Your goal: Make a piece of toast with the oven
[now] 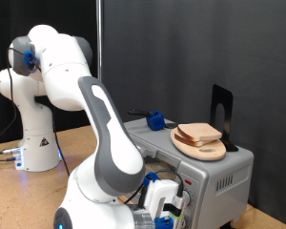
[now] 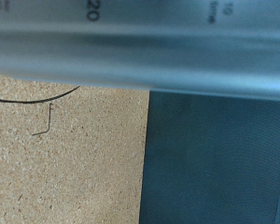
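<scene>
Claw: sitting low at the near edge of the exterior view, pressed up against the front face of the oven; whether its fingers are parted or clenched I cannot tell, since the arm's wrist is covering them and the wrist view is showing none of them.
Wrist view: showing a blurred grey bar crossing the frame with faint dial-like numerals above it, probably the oven's door handle or front trim seen very close; below it a cork-like bench surface and a dark panel.
Step in hand: seemingly working at the oven's front, door or knob; doing it well is calling for a square, level approach and a steady pull or turn, so the light oven is not sliding on the bench.
Piece of toast: lying on a round wooden plate on top of the oven, right of the arm, not inside the oven.
Blue object: resting on the oven's top, far-left of the plate.
Black stand: standing upright behind the plate at the far right.
In the way: the arm's own elbow is crowding the oven's left side; cables are trailing on the bench by the robot base.
</scene>
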`<move>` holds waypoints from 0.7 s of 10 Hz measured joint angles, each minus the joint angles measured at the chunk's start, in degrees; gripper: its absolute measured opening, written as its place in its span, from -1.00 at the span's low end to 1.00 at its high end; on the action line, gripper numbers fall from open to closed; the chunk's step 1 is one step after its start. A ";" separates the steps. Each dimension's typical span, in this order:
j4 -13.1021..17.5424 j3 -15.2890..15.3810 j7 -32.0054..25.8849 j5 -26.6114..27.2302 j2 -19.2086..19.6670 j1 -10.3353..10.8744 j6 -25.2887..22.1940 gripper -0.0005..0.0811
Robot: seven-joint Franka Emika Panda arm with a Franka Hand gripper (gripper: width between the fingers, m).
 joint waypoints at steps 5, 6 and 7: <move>-2.94 1.04 -15.65 6.08 -0.47 -1.27 -0.11 -0.74; -3.46 1.31 -19.42 7.29 -0.46 -1.64 -0.45 -0.74; -3.83 1.54 -22.79 8.20 -0.44 -1.94 -0.78 -0.74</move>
